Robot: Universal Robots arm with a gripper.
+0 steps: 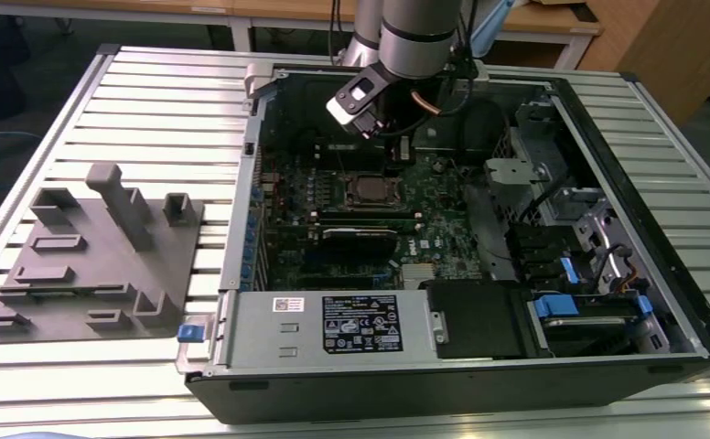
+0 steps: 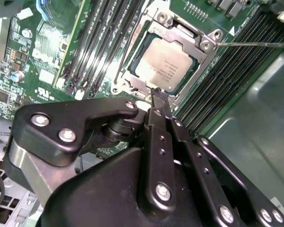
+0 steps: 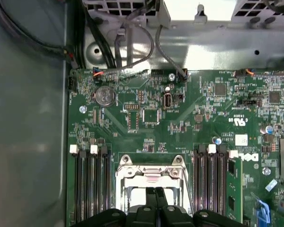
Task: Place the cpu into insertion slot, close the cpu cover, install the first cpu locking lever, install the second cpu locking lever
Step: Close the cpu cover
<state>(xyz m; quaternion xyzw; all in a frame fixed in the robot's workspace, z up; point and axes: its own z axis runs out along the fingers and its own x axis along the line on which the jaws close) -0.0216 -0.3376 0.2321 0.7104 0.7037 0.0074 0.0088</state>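
The cpu [image 2: 166, 64], a silver-grey square, lies in the insertion slot [image 1: 368, 190] on the green motherboard inside the open case. The cpu cover [image 2: 202, 41], a thin metal frame, lies down over the chip's edges; the same cover [image 3: 150, 172] appears in the first wrist view. A thin locking lever [image 2: 255, 43] sticks out from one corner of the socket. My gripper [image 2: 158, 98] is shut with nothing between its fingers, its tips right at the socket's edge. In the exterior view the gripper [image 1: 386, 144] hangs just behind the socket.
Long black memory slots [image 2: 104, 42] flank the socket on both sides. A grey power-supply box [image 1: 330, 325] sits at the case front, drive bays with blue tabs [image 1: 569, 306] on the exterior view's right. A grey fixture block [image 1: 92, 251] stands on the slatted table.
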